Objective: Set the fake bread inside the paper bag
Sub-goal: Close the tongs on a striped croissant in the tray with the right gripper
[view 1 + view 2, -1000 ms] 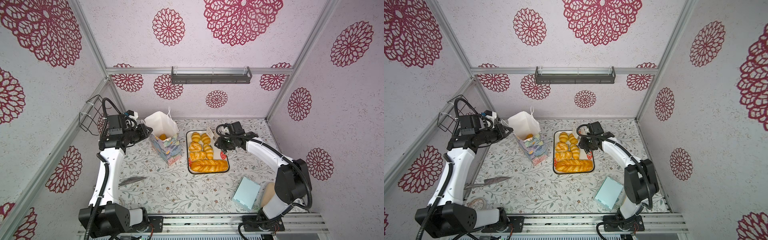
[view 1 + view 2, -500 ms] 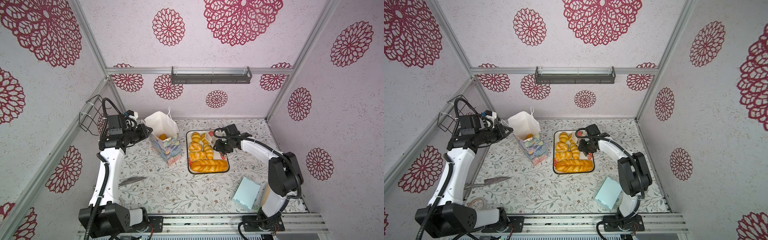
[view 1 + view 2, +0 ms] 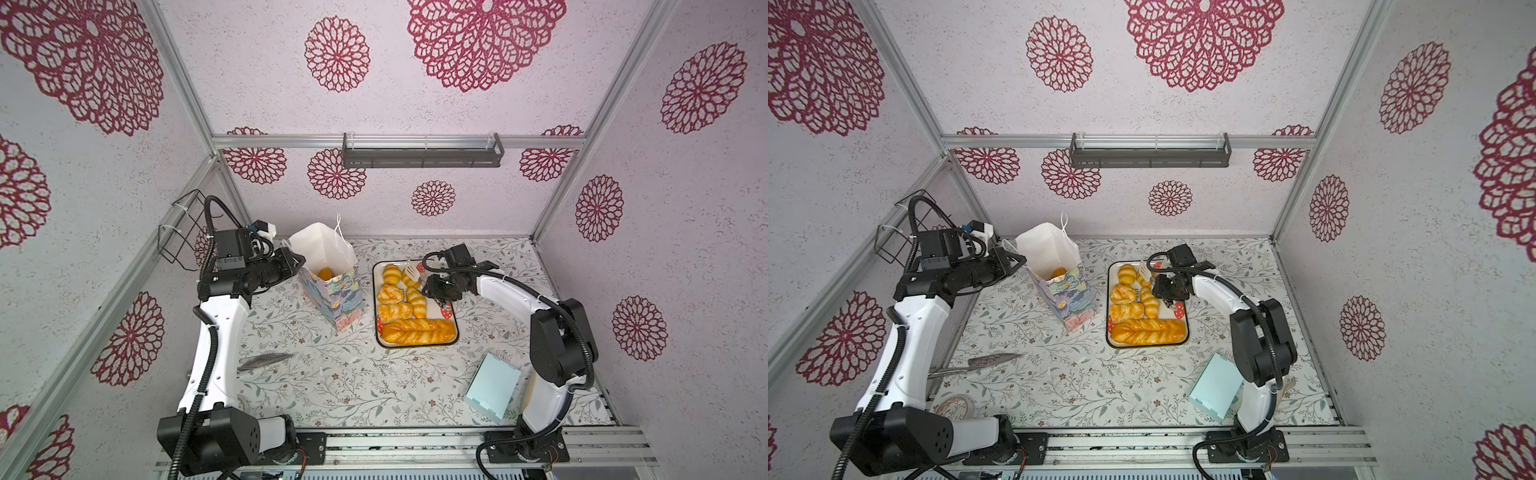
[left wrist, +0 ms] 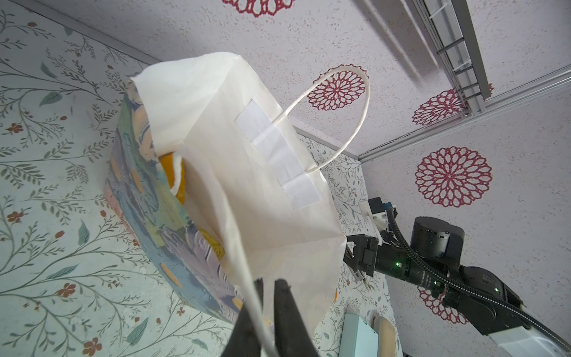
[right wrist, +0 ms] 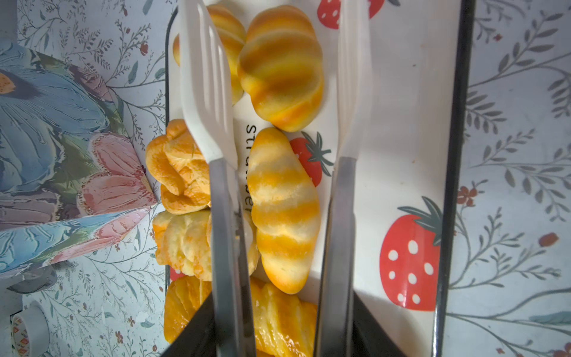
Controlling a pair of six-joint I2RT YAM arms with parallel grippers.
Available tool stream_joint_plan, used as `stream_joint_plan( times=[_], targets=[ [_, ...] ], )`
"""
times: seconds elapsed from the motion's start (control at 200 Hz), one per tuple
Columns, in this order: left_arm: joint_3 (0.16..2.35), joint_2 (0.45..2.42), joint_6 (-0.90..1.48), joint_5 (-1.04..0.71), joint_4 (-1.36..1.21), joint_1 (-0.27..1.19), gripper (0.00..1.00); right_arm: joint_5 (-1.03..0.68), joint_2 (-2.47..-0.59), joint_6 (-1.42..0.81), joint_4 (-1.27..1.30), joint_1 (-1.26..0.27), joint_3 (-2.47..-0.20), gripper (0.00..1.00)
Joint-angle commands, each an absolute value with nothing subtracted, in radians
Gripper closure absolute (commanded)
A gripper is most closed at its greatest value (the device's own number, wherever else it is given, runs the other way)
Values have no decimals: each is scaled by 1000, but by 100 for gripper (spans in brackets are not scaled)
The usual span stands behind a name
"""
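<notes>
The paper bag [image 3: 332,291] [image 3: 1067,291] [image 4: 247,173] stands open left of the tray [image 3: 456,328] [image 5: 401,123], with two golden pieces [image 3: 324,273] [image 4: 177,173] inside. My left gripper [image 3: 300,262] [image 4: 267,282] is shut on the bag's near cord handle. The rest of the fake bread lies on the tray, with the braided loaf [image 3: 417,331] [image 3: 1148,331] at its front. My right gripper [image 3: 432,289] [image 5: 284,324] is shut on white-tipped tongs [image 5: 213,92]. Their arms stand apart on either side of a striped croissant [image 5: 282,210] [image 3: 417,302] without touching it.
A light blue box [image 3: 492,384] [image 4: 358,337] lies at the front right, beside a beige piece [image 4: 384,333]. A grey blade [image 3: 262,360] and a tape roll [image 3: 955,405] lie at the front left. A wire basket [image 3: 183,232] hangs on the left wall.
My right arm has folded in toward the tray and brought the tongs over the rolls, with their arms spread a little wider. The left arm and the bag have not moved.
</notes>
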State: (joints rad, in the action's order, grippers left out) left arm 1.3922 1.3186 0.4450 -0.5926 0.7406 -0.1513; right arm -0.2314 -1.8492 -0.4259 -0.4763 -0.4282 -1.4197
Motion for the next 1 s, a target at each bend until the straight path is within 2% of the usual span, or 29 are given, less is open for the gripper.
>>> stream_joint_plan(
  times=[0.0,0.826,0.996],
  targets=[
    [1394,1308,433,-593,739,-152,87,-234,-1857,-398,-466,-434,-1469,48],
    [1386,1301,425,-588,743,-152,87,-241,-1928,-401,-459,-446,-1496,47],
    [1385,1299,426,-586,744,-151,87,-236,-1915,-402,-456,-446,-1482,51]
  ],
)
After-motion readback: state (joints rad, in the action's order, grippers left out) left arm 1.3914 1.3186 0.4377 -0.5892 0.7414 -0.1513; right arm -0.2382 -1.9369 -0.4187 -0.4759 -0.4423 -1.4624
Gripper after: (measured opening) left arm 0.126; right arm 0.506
